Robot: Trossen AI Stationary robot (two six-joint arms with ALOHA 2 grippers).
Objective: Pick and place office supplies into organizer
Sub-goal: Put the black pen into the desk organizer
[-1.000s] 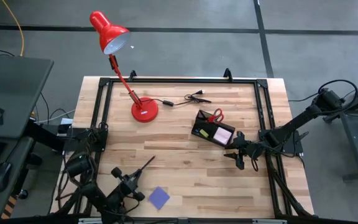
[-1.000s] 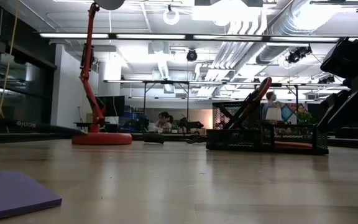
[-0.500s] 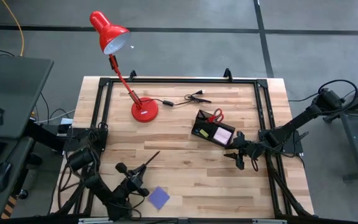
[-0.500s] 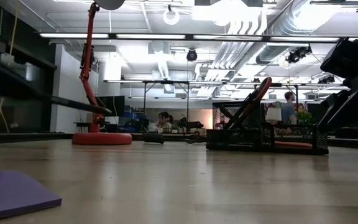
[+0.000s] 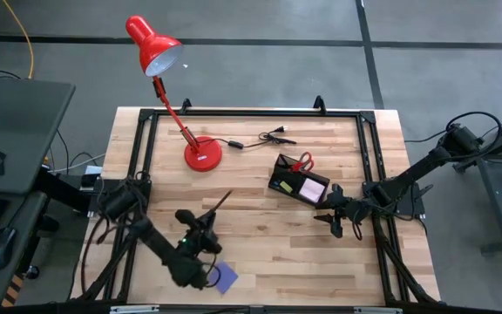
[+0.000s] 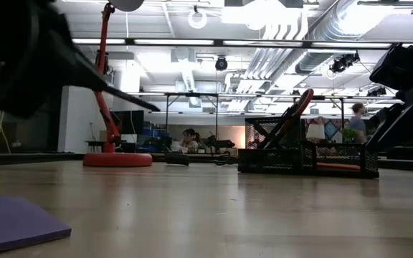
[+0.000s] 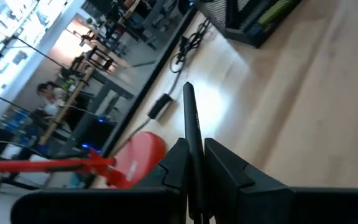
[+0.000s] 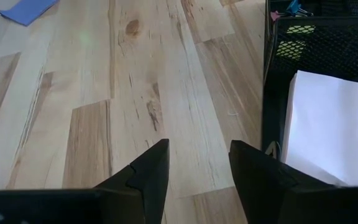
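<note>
left claw point(image 5: 206, 220), seen from above, grips a dark pen point(image 5: 220, 203) over the counter point(image 5: 260, 244), blue-purple note pad point(image 5: 225, 277) just beside it, organizer point(image 5: 298, 179) well apart. left wrist view: fingers point(image 7: 222, 165) clamp the pen. right claw point(image 8: 196, 163), empty and partly open, waits beside the organizer.

I am working at a pale wooden table point(image 5: 260, 235) edged by a black metal frame point(image 5: 255, 113), standing on a grey floor point(image 5: 260, 61) crossed by dark lines. A red desk lamp point(image 5: 166, 65) is standing near the far edge. A dark desk point(image 5: 11, 131) is sitting off to one side. Beyond the table, long ceiling lights point(image 6: 192, 41) are glowing among pipes, and a person point(image 6: 189, 138) is sitting far off.
</note>
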